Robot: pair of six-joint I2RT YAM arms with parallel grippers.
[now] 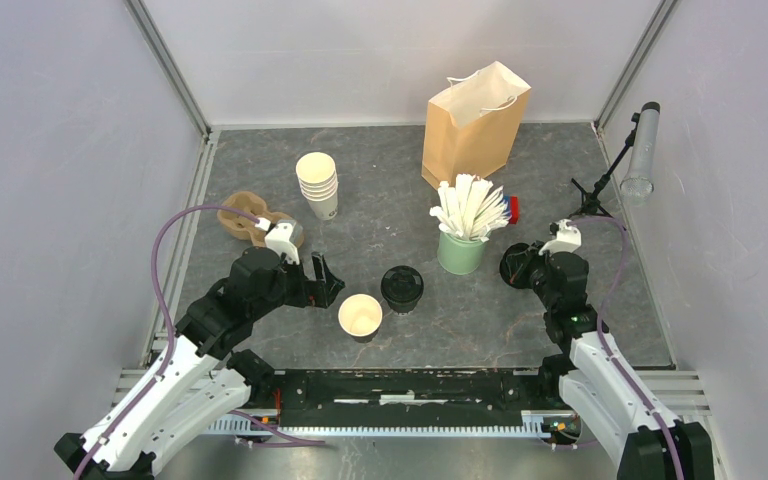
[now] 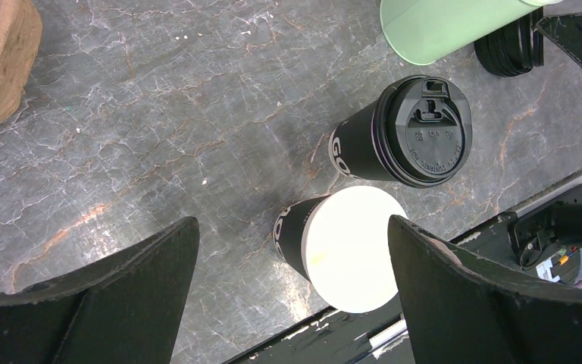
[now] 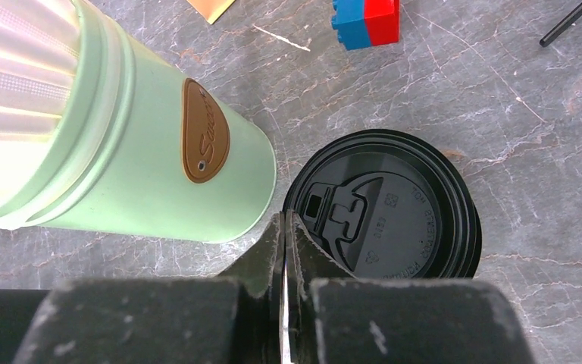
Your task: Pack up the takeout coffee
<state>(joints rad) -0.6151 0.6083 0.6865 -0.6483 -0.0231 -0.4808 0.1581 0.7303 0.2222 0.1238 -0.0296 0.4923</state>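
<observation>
Ideally the right fingers (image 3: pixel 286 231), pressed together at the rim of the loose black lid (image 3: pixel 394 205), should lift one lid level toward the open cup (image 1: pixel 360 315), standing on the surface (image 1: pixel 260 180) beside the lidded cup (image 1: pixel 401 288), near the wide-spread left fingers (image 1: pixel 331 285).

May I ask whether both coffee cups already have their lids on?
No, the lidded cup is capped, but the open cup beside it has no lid, its cream inside showing.
</observation>
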